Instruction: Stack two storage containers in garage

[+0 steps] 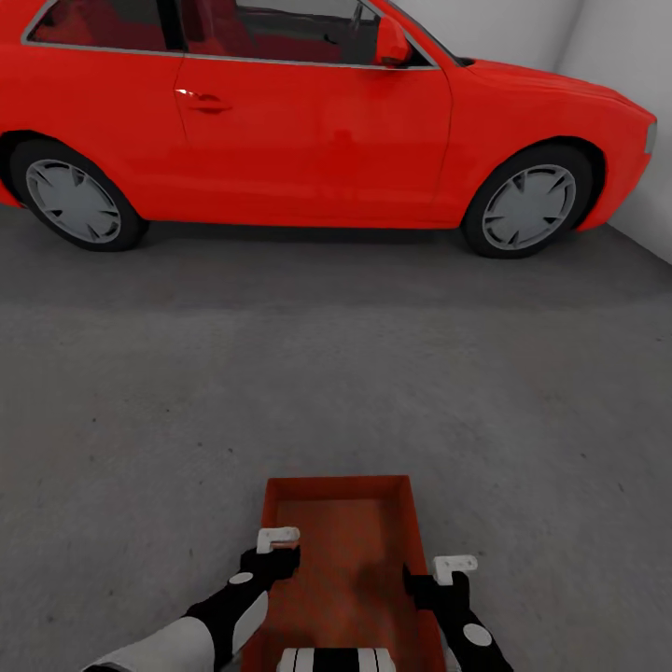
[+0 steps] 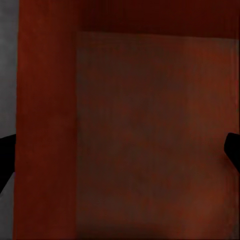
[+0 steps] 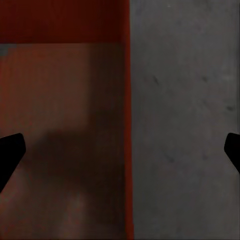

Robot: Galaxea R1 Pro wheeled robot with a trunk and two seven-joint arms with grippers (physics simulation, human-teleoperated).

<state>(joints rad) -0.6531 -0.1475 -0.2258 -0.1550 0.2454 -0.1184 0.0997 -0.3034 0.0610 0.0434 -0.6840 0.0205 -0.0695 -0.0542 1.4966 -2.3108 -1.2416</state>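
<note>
Setting the bin down in the garage

Standing just in front of the robot on the grey concrete floor [image 1: 336, 373], one orange-red storage container [image 1: 341, 551] lies lengthwise, its far end pointing toward the red car [image 1: 308, 112] parked well beyond it. The left gripper [image 1: 277, 551] sits at the container's left wall and the right gripper [image 1: 439, 581] at its right wall. In the right wrist view the two dark fingertips stand wide apart, with the container's thin right wall [image 3: 127, 150] running between them, so that gripper reads as spread open and straddling the wall. In the left wrist view the fingertips [image 2: 6, 155] are likewise wide apart, over the left wall and ribbed bottom [image 2: 150, 130] (concrete shows beyond the wall's outer side), so this one is open too.

By my judgement the container rests on the floor and neither gripper grips it. To do this step well, lift both arms straight up, clear of the walls, so no finger drags the bin askew; leave it square and clear of the car, since the second container must be stacked on top
</note>
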